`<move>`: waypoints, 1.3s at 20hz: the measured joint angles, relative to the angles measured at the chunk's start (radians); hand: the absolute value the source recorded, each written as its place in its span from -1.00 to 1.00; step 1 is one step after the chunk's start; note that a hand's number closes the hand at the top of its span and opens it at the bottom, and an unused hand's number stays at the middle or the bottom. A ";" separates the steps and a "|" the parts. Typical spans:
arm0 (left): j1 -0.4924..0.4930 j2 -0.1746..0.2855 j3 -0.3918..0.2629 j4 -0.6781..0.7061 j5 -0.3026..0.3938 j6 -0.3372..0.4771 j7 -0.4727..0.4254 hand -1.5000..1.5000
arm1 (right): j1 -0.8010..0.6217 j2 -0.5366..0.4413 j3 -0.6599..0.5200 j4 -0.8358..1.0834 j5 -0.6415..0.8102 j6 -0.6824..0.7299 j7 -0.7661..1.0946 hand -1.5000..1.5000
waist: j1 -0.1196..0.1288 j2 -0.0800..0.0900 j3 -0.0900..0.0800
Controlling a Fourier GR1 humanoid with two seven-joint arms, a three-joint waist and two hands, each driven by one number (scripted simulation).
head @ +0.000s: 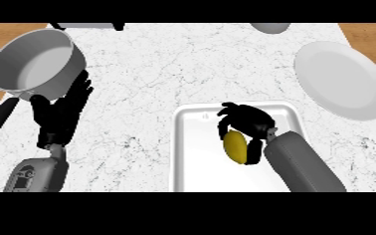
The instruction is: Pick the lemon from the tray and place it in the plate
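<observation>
A yellow lemon [235, 147] lies in the white tray [192, 149] at the lower middle of the counter. My right hand [248, 120] is over it, fingers and thumb curled round the lemon from above and from its right side. The white plate [337, 78] sits at the right edge of the counter, apart from the tray. My left hand [62, 112] rests open at the left, fingers pointing up, just below the pot.
A grey metal pot [38, 64] with a dark handle stands at the far left. A grey bowl's rim [270, 28] shows at the top right. A dark-edged object [88, 26] lies at the top left. Wooden edges flank the marble counter.
</observation>
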 measured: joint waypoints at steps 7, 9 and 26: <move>0.024 -0.002 0.003 -0.025 -0.005 -0.013 -0.001 0.00 | -0.014 0.054 -0.100 0.016 -0.025 -0.009 0.061 1.00 | 0.009 0.003 0.002; 0.016 -0.002 0.004 -0.028 -0.004 -0.012 0.003 0.00 | -0.052 0.075 -0.192 0.053 -0.053 -0.032 0.164 1.00 | 0.012 0.008 0.004; -0.018 -0.012 -0.002 -0.020 -0.012 -0.007 0.025 0.00 | -0.341 0.049 -0.468 0.198 0.223 -0.786 0.777 1.00 | 0.021 0.016 0.006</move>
